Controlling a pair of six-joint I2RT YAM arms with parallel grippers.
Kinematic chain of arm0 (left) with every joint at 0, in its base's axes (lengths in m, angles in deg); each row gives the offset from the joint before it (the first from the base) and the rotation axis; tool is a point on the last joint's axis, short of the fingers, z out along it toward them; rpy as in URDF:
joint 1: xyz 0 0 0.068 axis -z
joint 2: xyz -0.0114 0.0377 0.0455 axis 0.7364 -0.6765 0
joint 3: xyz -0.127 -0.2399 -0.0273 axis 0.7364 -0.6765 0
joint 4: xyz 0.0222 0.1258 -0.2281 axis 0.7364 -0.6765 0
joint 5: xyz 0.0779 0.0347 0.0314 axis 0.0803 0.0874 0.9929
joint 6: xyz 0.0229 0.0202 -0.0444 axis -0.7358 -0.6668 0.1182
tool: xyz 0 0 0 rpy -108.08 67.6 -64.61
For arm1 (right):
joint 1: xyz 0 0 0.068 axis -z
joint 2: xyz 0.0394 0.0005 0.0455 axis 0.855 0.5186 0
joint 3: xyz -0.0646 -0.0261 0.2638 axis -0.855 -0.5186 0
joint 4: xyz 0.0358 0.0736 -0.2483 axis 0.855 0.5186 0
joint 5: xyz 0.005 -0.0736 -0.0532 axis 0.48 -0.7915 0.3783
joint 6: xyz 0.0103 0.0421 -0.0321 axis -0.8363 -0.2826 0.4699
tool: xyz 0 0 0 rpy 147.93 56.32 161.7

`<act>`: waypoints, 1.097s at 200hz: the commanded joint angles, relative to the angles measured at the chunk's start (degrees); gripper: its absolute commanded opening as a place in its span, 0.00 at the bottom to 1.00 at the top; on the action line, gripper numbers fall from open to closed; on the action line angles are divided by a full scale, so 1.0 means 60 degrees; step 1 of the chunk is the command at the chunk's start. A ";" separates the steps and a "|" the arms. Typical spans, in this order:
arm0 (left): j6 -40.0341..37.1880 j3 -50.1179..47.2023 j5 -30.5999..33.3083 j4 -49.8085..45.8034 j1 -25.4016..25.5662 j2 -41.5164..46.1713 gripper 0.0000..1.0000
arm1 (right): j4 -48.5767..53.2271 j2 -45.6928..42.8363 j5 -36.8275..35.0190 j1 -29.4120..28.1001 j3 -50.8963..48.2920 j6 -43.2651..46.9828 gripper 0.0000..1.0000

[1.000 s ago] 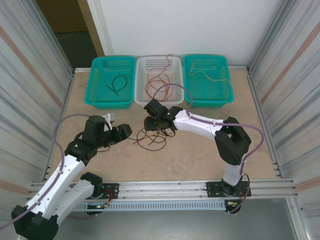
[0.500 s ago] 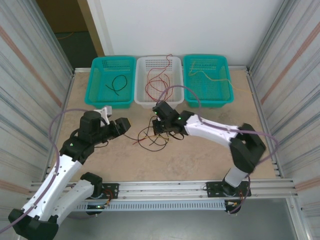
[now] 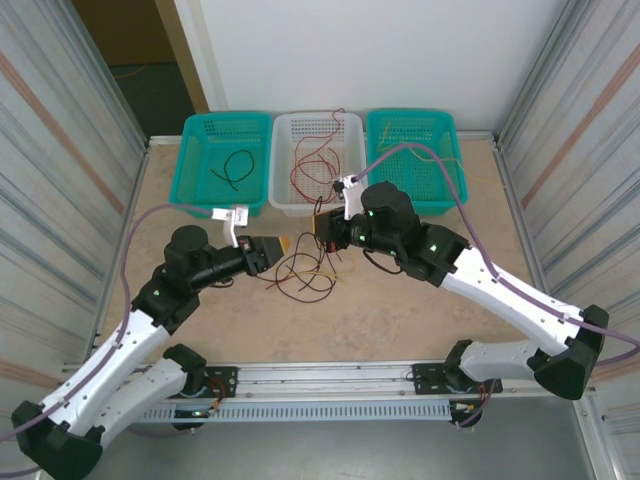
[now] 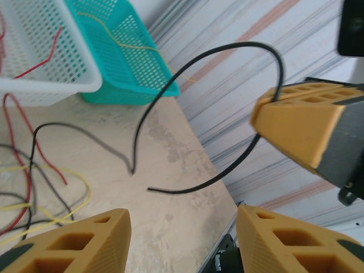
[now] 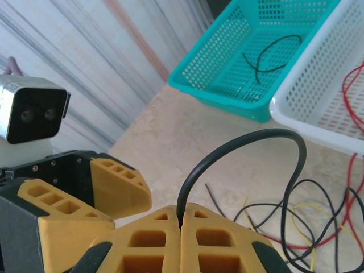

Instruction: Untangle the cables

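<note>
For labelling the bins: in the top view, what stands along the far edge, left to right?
Left teal basket with black cable, white basket with red cables, right teal basket with yellow cable.

The table [image 3: 400, 310] has a beige, stone-like top; a white basket [image 3: 285, 195] stands at the middle of its far edge; the left teal basket [image 3: 215, 205] and the right teal basket [image 3: 455, 190] stand just beside it; in front of the white basket, red, black and yellow cables [image 3: 305, 275] lie tangled on the bare top.
</note>
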State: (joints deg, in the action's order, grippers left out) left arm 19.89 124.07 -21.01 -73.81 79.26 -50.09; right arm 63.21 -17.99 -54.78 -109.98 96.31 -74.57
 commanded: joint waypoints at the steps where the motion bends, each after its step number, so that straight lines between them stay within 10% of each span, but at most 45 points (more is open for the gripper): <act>1: -0.0530 0.0474 -0.0479 0.1124 0.0041 -0.0601 0.52 | -0.0544 -0.0388 0.1100 0.0337 0.0060 -0.0324 0.00; 56: -0.1835 0.0585 -0.0757 0.2480 0.1492 -0.1759 0.57 | -0.0899 -0.0589 0.2188 0.1059 0.0054 -0.1038 0.00; 113: -0.5105 0.0306 0.3520 0.2109 0.3141 -0.1425 0.66 | -0.1199 -0.0625 0.2623 0.1198 -0.0035 -0.1436 0.00; 152: -0.6029 0.0217 0.4282 0.2406 0.3161 -0.1283 0.66 | -0.1216 -0.0526 0.2835 0.1183 -0.0092 -0.1583 0.01; 219: -0.6312 0.0379 0.4430 0.2780 0.3147 -0.1824 0.28 | -0.1423 -0.0391 0.2945 0.1139 -0.0238 -0.1841 0.01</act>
State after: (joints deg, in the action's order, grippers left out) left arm -16.17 125.67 3.41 -61.03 98.08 -60.87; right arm 56.48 -20.20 -38.17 -103.08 95.30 -84.21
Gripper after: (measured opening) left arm 0.358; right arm 0.061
